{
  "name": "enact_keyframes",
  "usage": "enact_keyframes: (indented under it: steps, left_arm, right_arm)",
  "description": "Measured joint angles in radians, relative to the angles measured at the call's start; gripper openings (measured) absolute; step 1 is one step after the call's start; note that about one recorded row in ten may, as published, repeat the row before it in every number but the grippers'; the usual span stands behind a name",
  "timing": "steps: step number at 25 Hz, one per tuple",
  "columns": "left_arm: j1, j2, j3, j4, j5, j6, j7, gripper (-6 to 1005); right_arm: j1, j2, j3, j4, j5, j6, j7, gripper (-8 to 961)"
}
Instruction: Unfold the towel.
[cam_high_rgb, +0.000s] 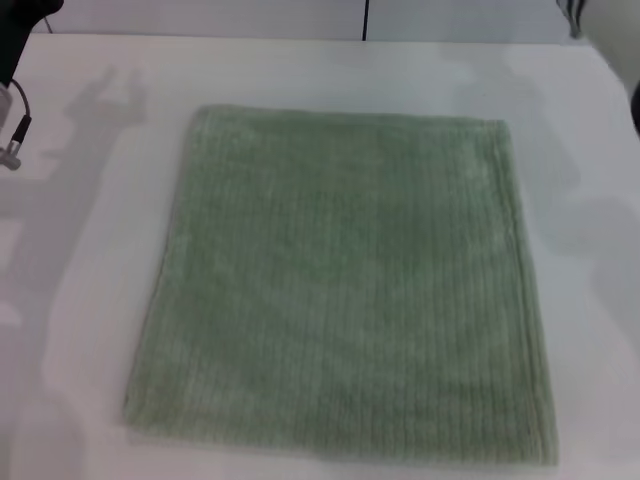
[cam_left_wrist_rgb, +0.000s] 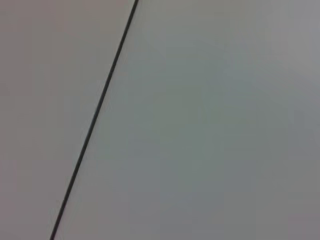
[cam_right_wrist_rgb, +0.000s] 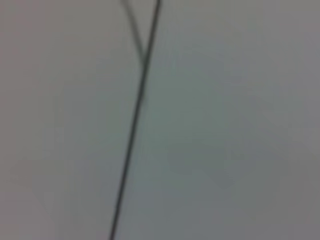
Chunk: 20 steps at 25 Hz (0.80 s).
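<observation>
White tabletop (cam_high_rgb: 90, 300) fills my head view, with one towel (cam_high_rgb: 345, 290) lying flat and spread at its middle, four hemmed edges showing. Bare table runs along all sides of the towel, widest to its left and beyond its far edge. A bit of my left arm (cam_high_rgb: 15, 60) sits off the towel's far-left corner. Both wrist views give only pale surface crossed by one dark seam (cam_left_wrist_rgb: 95, 117); I cannot tell either gripper's state.

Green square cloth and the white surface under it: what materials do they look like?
The pale sage-green square towel looks like terry cloth: fuzzy matte pile, fine ribbed lines, stitched hem edges. The white table seems a smooth hard laminate or painted board, matte, showing soft shadows; exact material unclear.
</observation>
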Motion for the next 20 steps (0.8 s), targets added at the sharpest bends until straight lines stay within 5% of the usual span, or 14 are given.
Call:
enact_keyframes:
  steps: [10,20]
  left_arm:
    - [-0.056,-0.005,-0.036,-0.092,-0.045,-0.066,0.143,390]
    - [-0.112,-0.007,-0.101,-0.175,-0.045,-0.158,0.321,414]
  right_arm:
    - [-0.128,0.000,-0.274,0.143,0.222,-0.524,0.067,-1]
    - [-0.251,0.000,-0.334,0.193,0.228,-0.674,0.091,0]
